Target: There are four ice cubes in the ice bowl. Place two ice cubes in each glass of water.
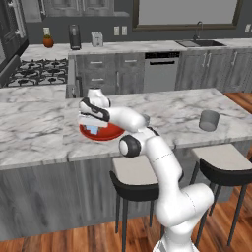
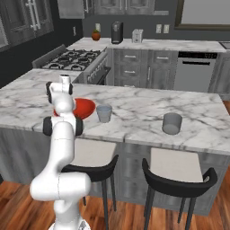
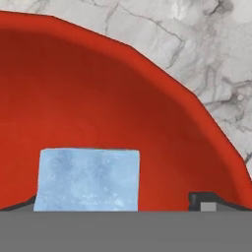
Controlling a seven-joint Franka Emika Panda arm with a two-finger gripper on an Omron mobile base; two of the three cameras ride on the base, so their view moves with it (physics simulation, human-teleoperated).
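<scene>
Ice cube (image 3: 87, 179) in red bowl (image 3: 123, 108)
Pale blue, translucent, square-faced; lies between the released, wide-apart gripper (image 3: 118, 204) fingertips (image 3: 203, 201).

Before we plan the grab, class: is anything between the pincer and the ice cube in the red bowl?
Nothing visible. The open pincer is down inside the red bowl, with the ice cube between its fingertips.

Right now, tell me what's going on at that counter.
The robot arm has its gripper lowered into the red ice bowl on the marble counter, jaws open around a pale blue ice cube without closing on it. Two grey glasses, the near glass beside the bowl and the far glass, stand waiting.
</scene>
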